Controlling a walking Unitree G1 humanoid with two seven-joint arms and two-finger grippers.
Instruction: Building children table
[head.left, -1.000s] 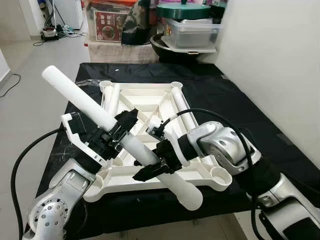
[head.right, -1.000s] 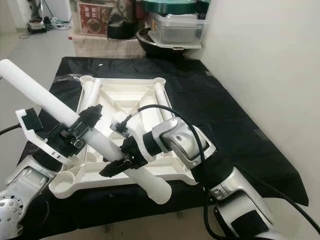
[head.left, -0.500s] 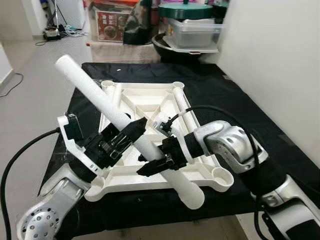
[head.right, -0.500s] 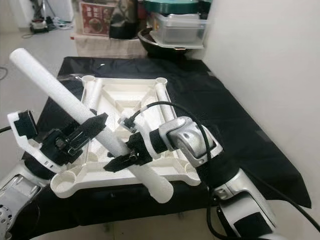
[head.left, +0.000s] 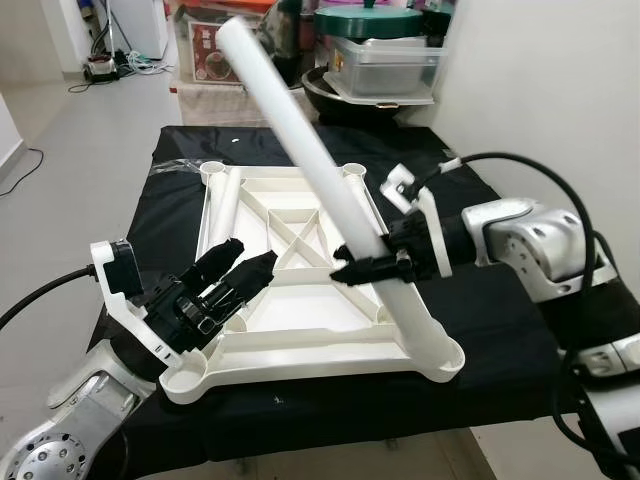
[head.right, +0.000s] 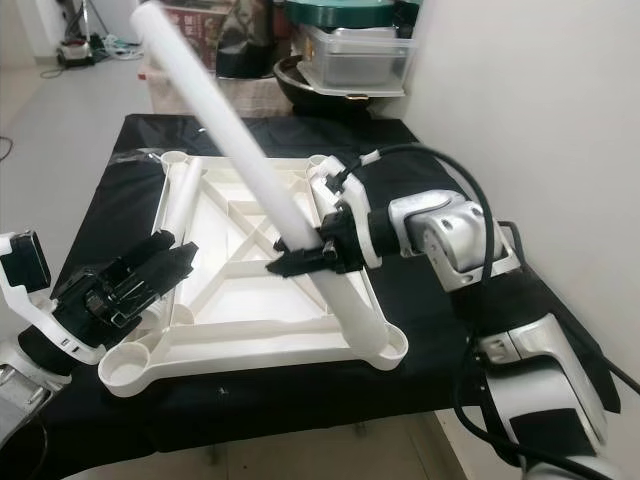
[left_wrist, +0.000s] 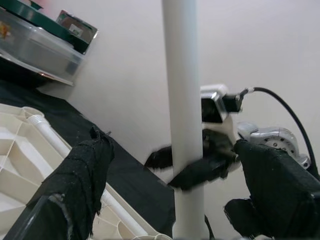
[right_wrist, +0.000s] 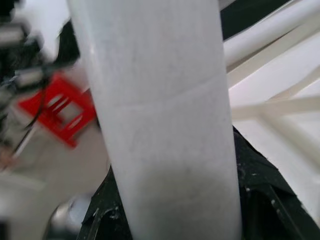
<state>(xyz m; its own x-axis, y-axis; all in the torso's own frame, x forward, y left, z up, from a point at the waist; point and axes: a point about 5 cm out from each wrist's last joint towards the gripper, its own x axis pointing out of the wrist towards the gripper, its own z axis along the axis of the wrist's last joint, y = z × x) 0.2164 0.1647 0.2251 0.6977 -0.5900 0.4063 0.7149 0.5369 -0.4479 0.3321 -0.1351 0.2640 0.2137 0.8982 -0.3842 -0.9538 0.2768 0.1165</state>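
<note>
1. The white table top (head.left: 300, 310) lies upside down on a black-covered bench (head.left: 480, 330), its ribbed underside facing up.
2. The right gripper (head.left: 362, 262) is clamped round a long white leg tube (head.left: 310, 150) — the tube's lower end sits at the corner socket (head.left: 440, 355) at the table top's near right corner, and it leans up and away toward the far left.
3. The left gripper (head.left: 235, 265) hovers over the table top's near left part, fingers (left_wrist: 82, 175) spread — nothing between them.
</note>
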